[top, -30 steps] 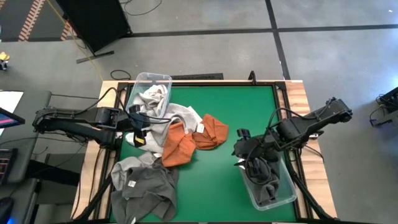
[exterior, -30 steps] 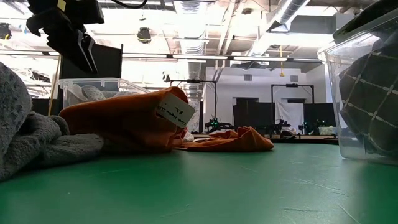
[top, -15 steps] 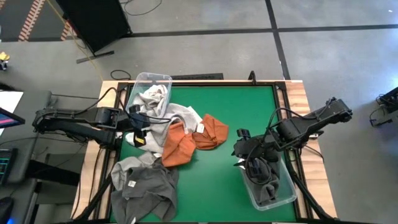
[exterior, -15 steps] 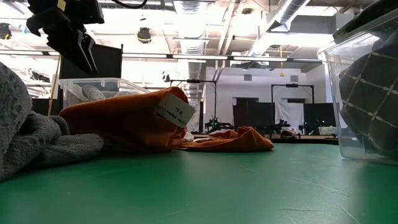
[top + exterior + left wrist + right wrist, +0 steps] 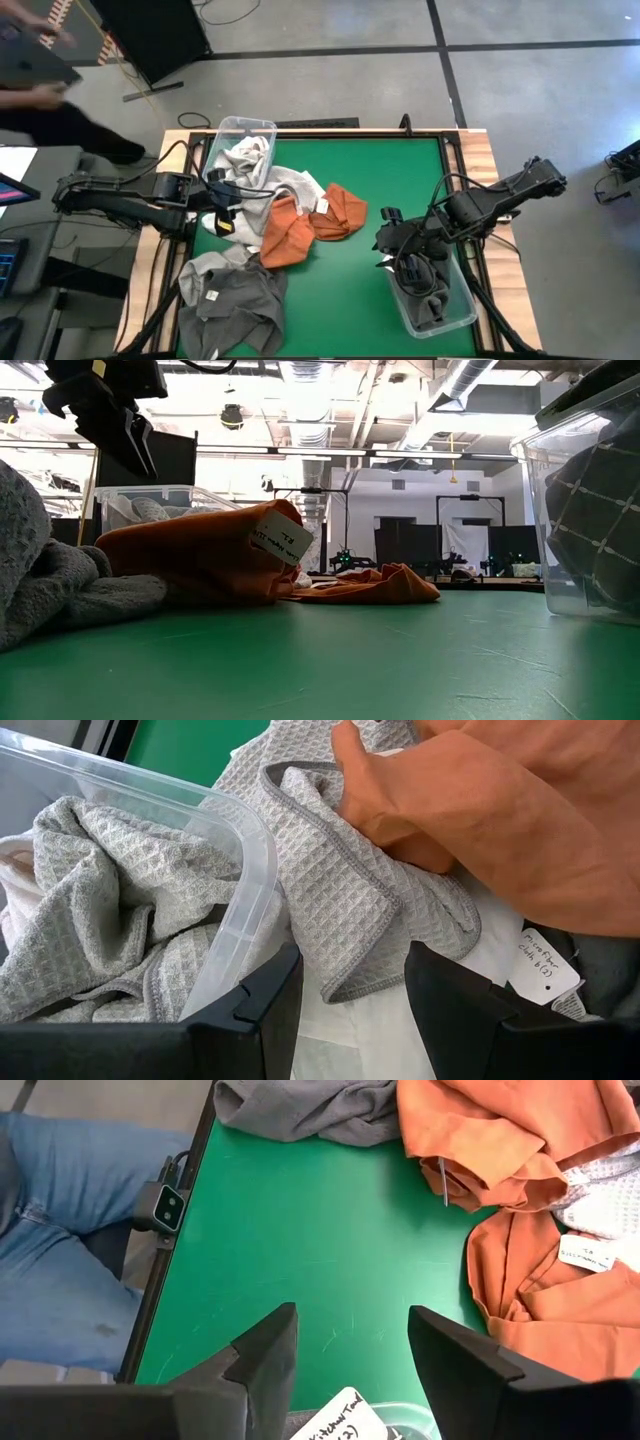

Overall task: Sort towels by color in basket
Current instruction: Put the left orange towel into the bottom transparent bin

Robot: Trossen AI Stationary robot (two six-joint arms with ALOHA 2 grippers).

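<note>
The left gripper (image 5: 222, 206) hangs spread over the pale grey towel (image 5: 340, 890) by its bin (image 5: 240, 132), ready to grab, while the right gripper (image 5: 388, 240) waits spread by its own bin (image 5: 462, 312).

A robotics lab: exposed ceiling ducts (image 5: 470, 380), concrete floor (image 5: 330, 85), equipment racks (image 5: 410, 545) behind.

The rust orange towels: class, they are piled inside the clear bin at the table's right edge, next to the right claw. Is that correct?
Not quite. The rust orange towels lie loose on the green table near its middle. The high view shows the clear bin at the right edge, next to the right claw, holding only dark cloth.
</note>
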